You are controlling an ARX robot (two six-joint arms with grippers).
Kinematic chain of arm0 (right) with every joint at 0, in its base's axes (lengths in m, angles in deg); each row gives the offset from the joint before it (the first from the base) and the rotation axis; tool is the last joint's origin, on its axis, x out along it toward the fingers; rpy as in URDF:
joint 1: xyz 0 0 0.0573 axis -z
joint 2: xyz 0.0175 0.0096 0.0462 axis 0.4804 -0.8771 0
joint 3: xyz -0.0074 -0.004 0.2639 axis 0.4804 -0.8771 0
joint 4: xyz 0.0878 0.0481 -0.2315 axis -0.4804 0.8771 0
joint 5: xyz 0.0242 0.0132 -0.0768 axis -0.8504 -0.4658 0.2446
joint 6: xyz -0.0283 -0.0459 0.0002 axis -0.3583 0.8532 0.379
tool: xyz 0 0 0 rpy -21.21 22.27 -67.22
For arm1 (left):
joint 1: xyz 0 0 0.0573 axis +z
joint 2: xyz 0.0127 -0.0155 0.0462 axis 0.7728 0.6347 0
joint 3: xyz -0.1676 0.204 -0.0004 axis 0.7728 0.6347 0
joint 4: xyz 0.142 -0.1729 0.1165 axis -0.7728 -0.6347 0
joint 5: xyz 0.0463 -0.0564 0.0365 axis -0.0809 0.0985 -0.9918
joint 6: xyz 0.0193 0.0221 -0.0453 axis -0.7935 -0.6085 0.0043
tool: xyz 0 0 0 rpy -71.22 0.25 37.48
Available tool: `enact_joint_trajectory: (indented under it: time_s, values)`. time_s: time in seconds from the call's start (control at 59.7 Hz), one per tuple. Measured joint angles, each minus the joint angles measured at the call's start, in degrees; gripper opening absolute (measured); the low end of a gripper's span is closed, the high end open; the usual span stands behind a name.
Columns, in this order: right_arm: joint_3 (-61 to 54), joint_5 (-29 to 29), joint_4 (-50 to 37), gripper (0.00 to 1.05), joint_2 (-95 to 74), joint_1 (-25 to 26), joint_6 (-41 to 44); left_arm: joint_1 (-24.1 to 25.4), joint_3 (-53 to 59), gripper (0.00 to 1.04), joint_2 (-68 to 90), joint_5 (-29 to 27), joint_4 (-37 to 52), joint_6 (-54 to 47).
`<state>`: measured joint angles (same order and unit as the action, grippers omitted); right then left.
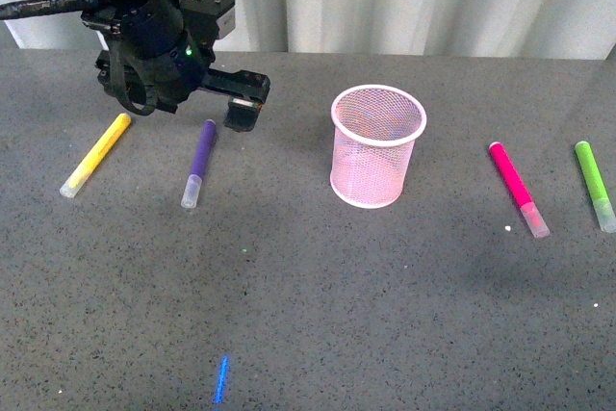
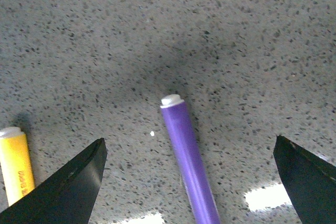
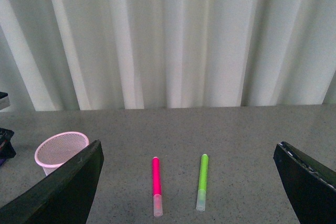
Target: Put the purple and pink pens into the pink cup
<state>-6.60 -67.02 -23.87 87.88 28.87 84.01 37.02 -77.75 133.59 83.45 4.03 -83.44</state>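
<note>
Left hand (image 2: 189,142): spread wide and empty, hanging over the far end of the purple pen (image 1: 200,163).
Purple pen: flat on the bench (image 1: 318,315), left of the pink cup (image 1: 371,175) and well apart from it; clear cap toward the robot, plugged tail away.
Key relation: in the left wrist view the pen's barrel runs between the two fingers and crosses the line joining them, so closing should pinch it across its width; the hand appears to need only to drop.
Neighbour: a yellow pen (image 1: 96,153) lies beside the purple one, further left, outside the fingers' span.
Right hand (image 3: 189,145): released, holding nothing, raised and looking over the bench.
Pink pen (image 3: 156,179): flat on the bench to the right of the cup, a green pen (image 3: 201,181) beside it; the right arm is the nearer one.
Cup: upright, nothing inside.
</note>
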Motion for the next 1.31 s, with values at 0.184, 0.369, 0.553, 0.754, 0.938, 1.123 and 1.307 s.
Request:
enact_joint_trajectory:
  time_s: [0.184,0.369,0.553,0.754,0.938,1.123,1.307]
  values:
    - [0.0,0.02,0.0,0.98,0.0,0.0,0.0,-0.33,0.83,0.98,1.2,-0.48,0.85,-0.7]
    - [0.0,0.0,0.0,0.98,0.0,0.0,0.0,-1.03,1.6,0.98,2.73,-1.07,1.77,-0.83]
    - [0.0,0.02,0.0,0.98,0.0,0.0,0.0,-1.14,0.83,0.98,3.67,-1.31,2.19,-0.96]
    - [0.0,0.0,0.0,0.98,0.0,0.0,0.0,-1.55,-2.95,0.98,5.79,-1.9,0.96,-1.11]
    - [0.0,0.0,0.0,0.98,0.0,0.0,0.0,-2.1,-4.44,0.73,6.78,-2.1,0.17,-1.09]
    - [0.0,0.02,0.0,0.98,0.0,0.0,0.0,-2.47,-4.42,0.43,6.99,-2.25,0.24,-1.09]
    - [0.0,0.0,0.0,0.98,0.0,0.0,0.02,-2.34,-3.82,0.13,6.88,-3.56,1.25,-1.73]
